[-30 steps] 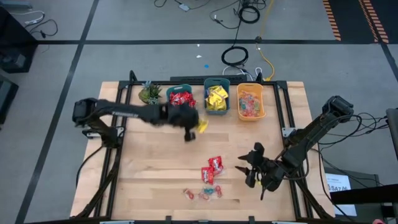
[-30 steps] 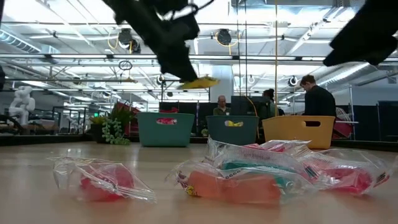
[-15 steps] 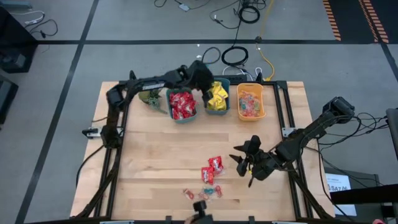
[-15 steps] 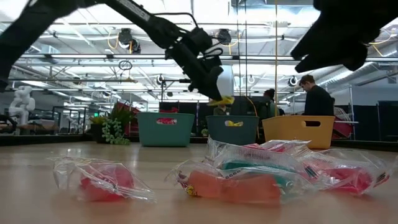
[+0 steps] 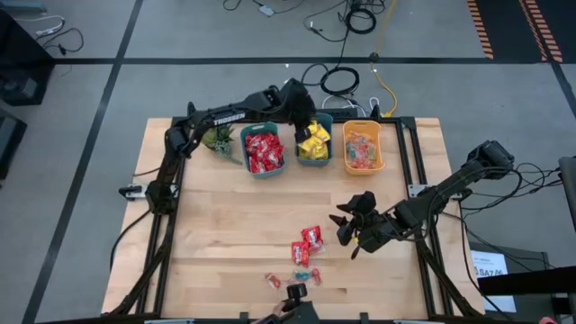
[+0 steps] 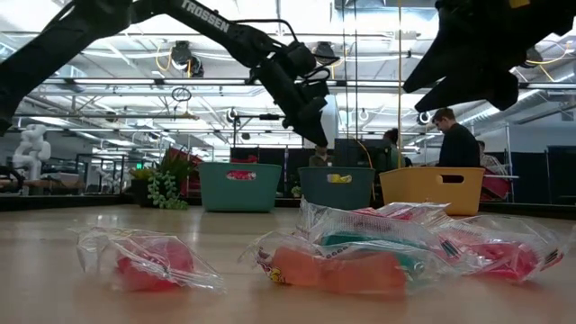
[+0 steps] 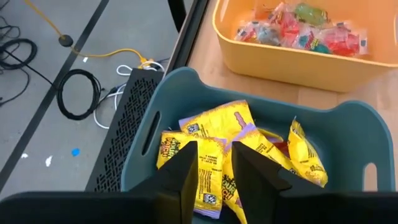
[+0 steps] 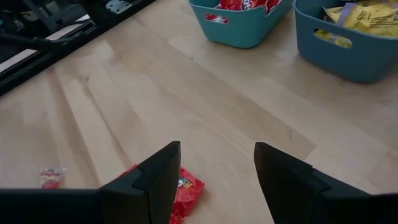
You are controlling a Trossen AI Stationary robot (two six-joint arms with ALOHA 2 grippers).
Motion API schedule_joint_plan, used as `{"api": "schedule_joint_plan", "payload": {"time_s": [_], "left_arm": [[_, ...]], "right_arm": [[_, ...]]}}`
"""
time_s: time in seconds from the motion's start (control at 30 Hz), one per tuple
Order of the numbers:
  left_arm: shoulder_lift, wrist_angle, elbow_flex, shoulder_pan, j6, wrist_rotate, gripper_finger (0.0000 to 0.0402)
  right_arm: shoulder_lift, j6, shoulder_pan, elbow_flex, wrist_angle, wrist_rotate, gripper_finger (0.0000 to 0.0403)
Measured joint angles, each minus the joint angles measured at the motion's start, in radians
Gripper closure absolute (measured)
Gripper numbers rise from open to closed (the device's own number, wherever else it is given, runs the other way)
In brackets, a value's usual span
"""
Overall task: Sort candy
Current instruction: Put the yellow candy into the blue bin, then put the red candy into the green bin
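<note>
Candy nearest the table's front, the red packets (image 5: 309,243) and twist-wrapped pieces (image 5: 295,278), lies unsorted, with the right gripper (image 5: 348,229) hovering beside it, fingers apart and empty. Farther back, the left gripper (image 5: 302,125) has just parted its fingers over the middle bin (image 7: 348,134). Its yellow packet has dropped among the yellow packets (image 7: 214,140), lying jumbled with no common long axis.

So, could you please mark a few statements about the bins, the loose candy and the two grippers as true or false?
1. The left gripper is above the blue bin of yellow packets. True.
2. The orange bin holds red packets. False: it holds small twist-wrapped pieces; red packets fill the teal bin.
3. The right gripper grips a red packet. False: it is open and empty.
4. Red packets lie loose on the table. True.
</note>
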Motion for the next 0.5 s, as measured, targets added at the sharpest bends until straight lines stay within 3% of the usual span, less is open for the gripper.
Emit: {"api": "schedule_joint_plan", "payload": {"time_s": [0.2,0.5], "left_arm": [[-0.022,-0.03,0.003,-0.004,-0.002,0.002,0.0286],[-0.159,-0.21,-0.01,-0.074,-0.055,0.111,0.0288]], "right_arm": [[0.0,0.0,-0.003,0.0,0.0,-0.002,0.0206],[0.0,-0.008,-0.003,0.0,-0.002,-0.029,0.0206]]}}
